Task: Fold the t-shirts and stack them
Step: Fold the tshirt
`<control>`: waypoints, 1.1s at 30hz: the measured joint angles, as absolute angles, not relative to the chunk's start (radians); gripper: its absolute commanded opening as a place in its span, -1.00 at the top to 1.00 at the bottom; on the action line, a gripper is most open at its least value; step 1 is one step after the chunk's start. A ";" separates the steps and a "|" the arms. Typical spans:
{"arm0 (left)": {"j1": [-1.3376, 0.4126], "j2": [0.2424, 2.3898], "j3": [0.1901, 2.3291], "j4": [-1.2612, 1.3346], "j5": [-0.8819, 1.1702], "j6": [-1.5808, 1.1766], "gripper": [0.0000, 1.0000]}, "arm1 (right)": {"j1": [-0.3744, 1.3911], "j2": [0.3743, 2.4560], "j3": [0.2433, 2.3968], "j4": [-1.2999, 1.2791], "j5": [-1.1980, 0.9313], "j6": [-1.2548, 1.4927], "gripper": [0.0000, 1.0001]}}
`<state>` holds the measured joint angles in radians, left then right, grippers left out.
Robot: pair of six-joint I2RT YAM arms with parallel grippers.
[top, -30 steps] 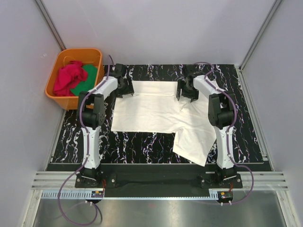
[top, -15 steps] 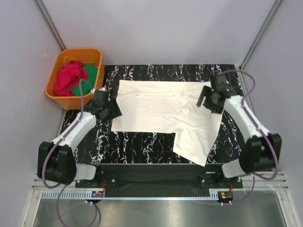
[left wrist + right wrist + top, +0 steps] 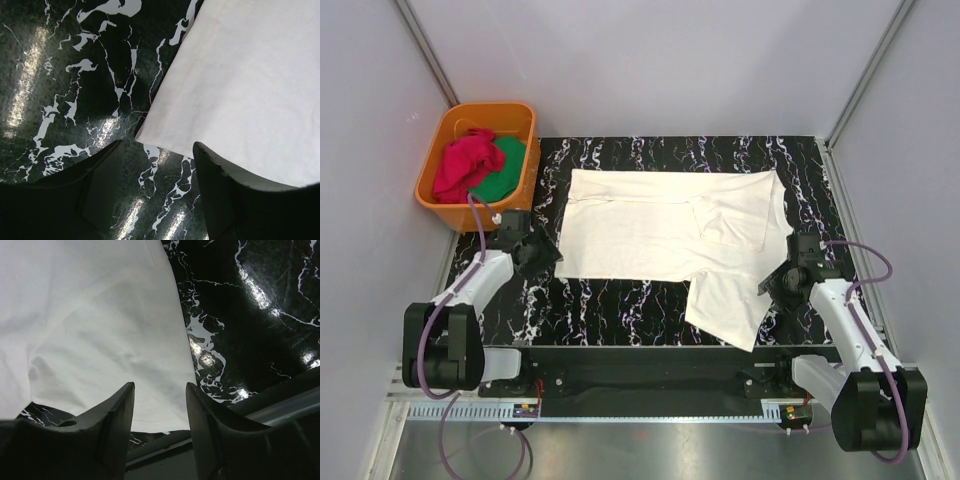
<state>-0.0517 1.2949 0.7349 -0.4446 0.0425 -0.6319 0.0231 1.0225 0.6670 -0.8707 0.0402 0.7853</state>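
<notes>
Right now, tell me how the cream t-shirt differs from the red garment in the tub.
The cream t-shirt lies spread out on the table; the red garment sits bunched in the orange tub. The cream t-shirt shows far more area than the red garment. Both are cloth, and neither is gripped.

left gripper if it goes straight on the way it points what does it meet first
Probably the near corner of the t-shirt, lying just ahead between the left gripper's open fingers; depth is unclear, so it could touch the table beside it.
</notes>
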 measured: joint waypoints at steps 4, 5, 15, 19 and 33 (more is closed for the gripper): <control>-0.051 1.338 0.715 -0.439 0.051 -0.656 -0.12 | 0.018 0.991 0.632 -0.875 0.058 0.880 -0.12; -0.051 1.355 0.715 -0.437 0.052 -0.661 -0.08 | 0.018 0.992 0.628 -0.881 0.067 0.896 -0.13; -0.051 1.437 0.712 -0.413 0.048 -0.696 0.07 | 0.013 0.999 0.607 -0.893 0.120 0.981 -0.18; -0.051 1.455 0.714 -0.384 0.049 -0.714 0.24 | 0.013 1.002 0.611 -0.897 0.148 0.981 -0.19; -0.031 1.467 0.719 -0.373 0.031 -0.733 1.00 | 0.012 1.058 0.626 -0.875 0.166 0.938 -0.27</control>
<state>-0.0307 1.4673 0.7189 -0.3729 0.0307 -0.7334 0.0124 1.0576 0.6262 -0.8753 0.1661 0.9379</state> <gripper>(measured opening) 0.013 0.631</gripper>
